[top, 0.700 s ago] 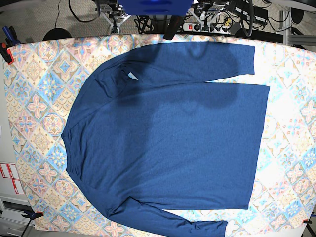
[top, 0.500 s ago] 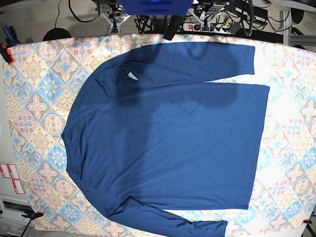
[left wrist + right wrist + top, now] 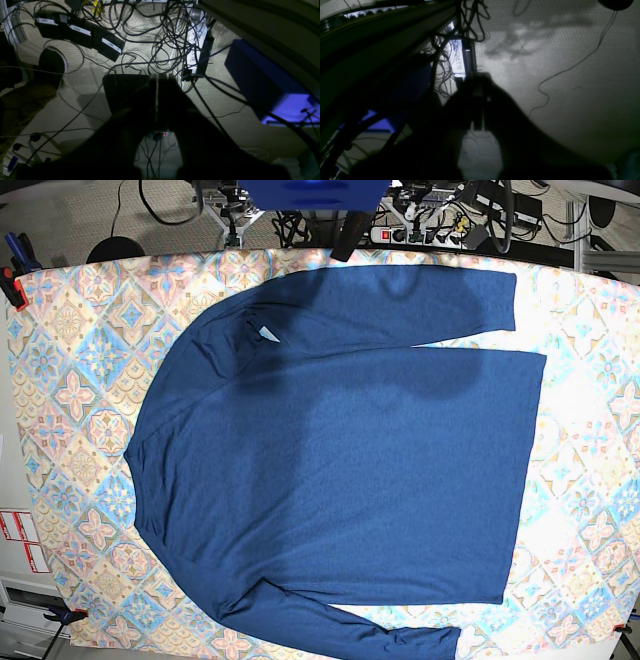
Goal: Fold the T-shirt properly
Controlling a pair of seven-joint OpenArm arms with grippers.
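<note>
T-shirt (image 3: 340,460) spread flat, unfolded, on patterned tablecloth (image 3: 70,380) over desk; neck with pale label (image 3: 267,333) toward left of base view, hem toward right, sleeves along far and near edges. No fold begun; start of task, by the look of it. Left claw (image 3: 157,100) clenched, empty, above cable-strewn floor (image 3: 82,105). Right claw (image 3: 480,100) clenched, empty, likewise off desk. Next, probably: bring both claws over desk, release, grasp sleeve or shoulder edge.

Pastel patterned tablecloth (image 3: 70,360) covered the table. Pale speckled floor (image 3: 75,105) lay below, strewn with tangled black cables (image 3: 165,32), labelled black power bricks (image 3: 80,35), and a blue box (image 3: 265,80). Lighting was dim.
</note>
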